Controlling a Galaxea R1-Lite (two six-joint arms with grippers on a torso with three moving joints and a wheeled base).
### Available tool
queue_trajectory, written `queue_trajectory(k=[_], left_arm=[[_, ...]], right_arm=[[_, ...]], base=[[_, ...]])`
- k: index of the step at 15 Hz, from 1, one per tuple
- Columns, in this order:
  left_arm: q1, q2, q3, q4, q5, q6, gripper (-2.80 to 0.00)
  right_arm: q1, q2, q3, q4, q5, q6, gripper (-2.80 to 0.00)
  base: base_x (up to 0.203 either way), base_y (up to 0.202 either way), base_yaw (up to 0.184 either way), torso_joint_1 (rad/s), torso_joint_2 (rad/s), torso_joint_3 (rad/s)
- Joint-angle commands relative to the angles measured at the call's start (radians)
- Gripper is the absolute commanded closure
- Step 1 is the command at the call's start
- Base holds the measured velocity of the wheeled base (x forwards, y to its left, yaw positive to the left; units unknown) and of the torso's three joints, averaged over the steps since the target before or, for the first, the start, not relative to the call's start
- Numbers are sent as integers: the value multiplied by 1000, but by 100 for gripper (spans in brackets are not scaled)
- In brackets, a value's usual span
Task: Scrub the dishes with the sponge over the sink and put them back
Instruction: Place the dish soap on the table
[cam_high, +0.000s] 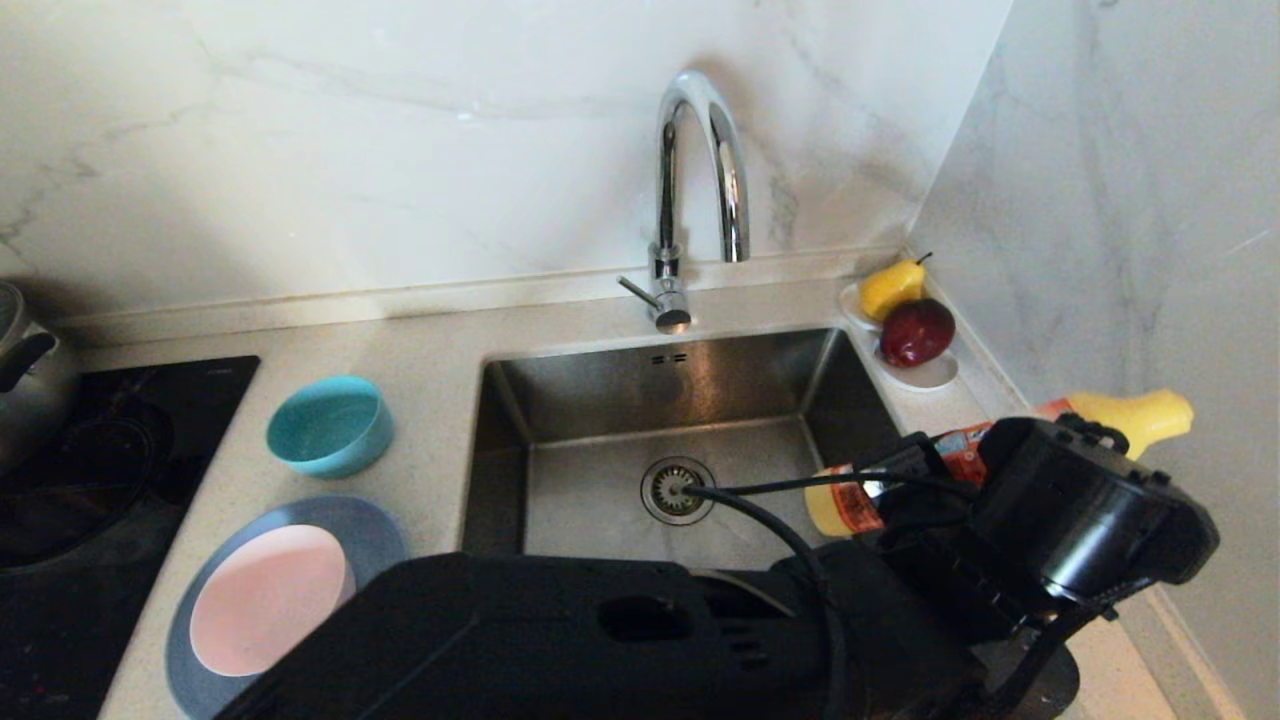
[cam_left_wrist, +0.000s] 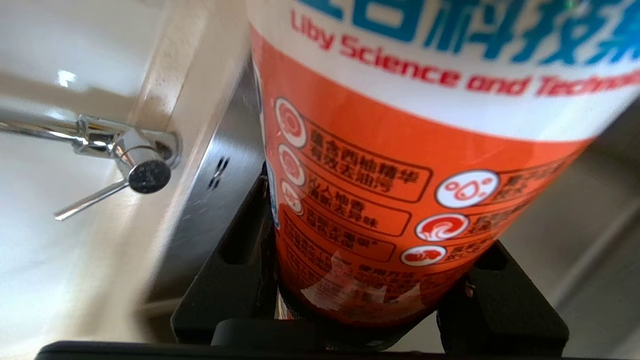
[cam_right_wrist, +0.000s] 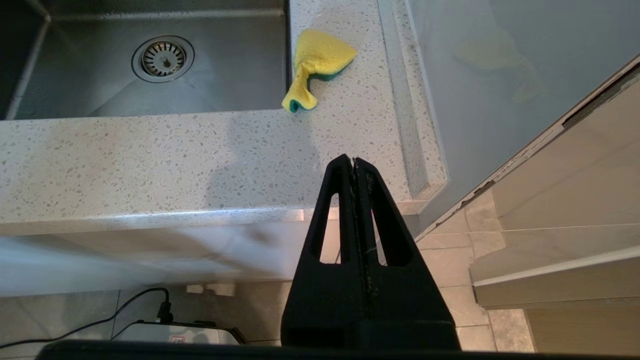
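From my head camera, my left arm reaches across the near edge of the sink (cam_high: 600, 470) to its right side, and my left gripper (cam_high: 905, 490) holds a tilted dish-soap bottle (cam_high: 1130, 415), yellow with an orange label; a black finger shows there across the label. My left wrist camera settles it: both black fingers (cam_left_wrist: 235, 265) clamp the sides of the bottle's orange label, with the chrome tap (cam_left_wrist: 135, 165) and the sink's overflow slots off to one side. The head view alone shows the dishes, all on the counter left of the sink: the teal bowl (cam_high: 330, 425) standing by itself; nearer me, the pink bowl (cam_high: 265, 600) resting in the grey-blue plate (cam_high: 375, 530). A white dish with pear and apple (cam_high: 925, 375) sits at the sink's far right corner. The sponge (cam_right_wrist: 317, 62) appears only in my right wrist view, crumpled on the speckled counter (cam_right_wrist: 150, 160) just beside the sink's right rim; my right gripper (cam_right_wrist: 354, 162) hangs above the counter's front edge, its fingers pressed together on nothing.
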Motion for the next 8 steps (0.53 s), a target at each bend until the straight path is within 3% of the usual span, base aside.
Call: queue_trajectory(k=[1, 4, 8], left_arm=[[3, -120, -1, -15, -77, -78, 0], [13, -219, -3, -150, -203, -138, 0], [19, -350, -3, -243, -239, -231, 0]], right_arm=[[0, 0, 0, 2, 0, 0, 0], [0, 0, 0, 1, 0, 0, 0], [0, 0, 0, 0, 0, 0, 0]], base=[[0, 0, 0, 0, 0, 0], [0, 0, 0, 0, 0, 0], [0, 0, 0, 0, 0, 0]])
